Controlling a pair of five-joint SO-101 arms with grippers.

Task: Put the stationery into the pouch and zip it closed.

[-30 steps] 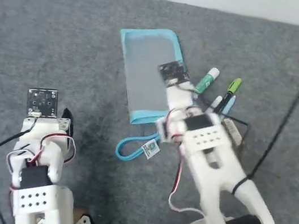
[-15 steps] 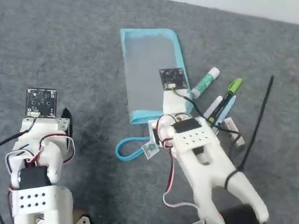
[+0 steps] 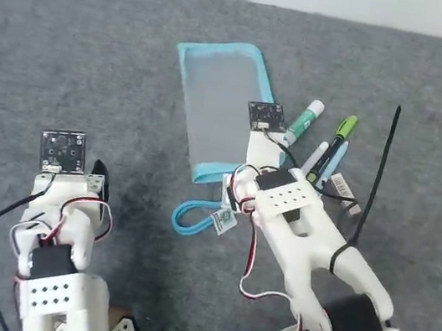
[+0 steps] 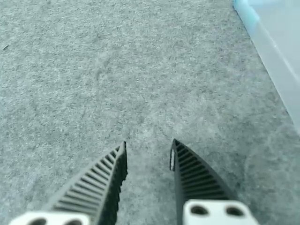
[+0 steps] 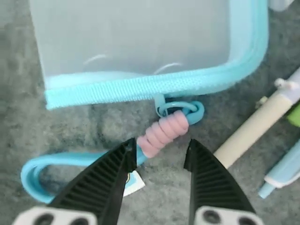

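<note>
Right end effector (image 5: 161,143) (parted) — beside pouch (image 5: 140,42)

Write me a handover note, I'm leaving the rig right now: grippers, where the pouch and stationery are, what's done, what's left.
Left gripper: open, over bare grey mat beside the pouch.
Right gripper: open, holding nothing, poised at the pink zipper pull.
Green marker, lime highlighter, white pen and blue pen lie on the mat beside the pouch, outside it.
Done: nothing packed.
Left: load all stationery, then zip closed.
</note>
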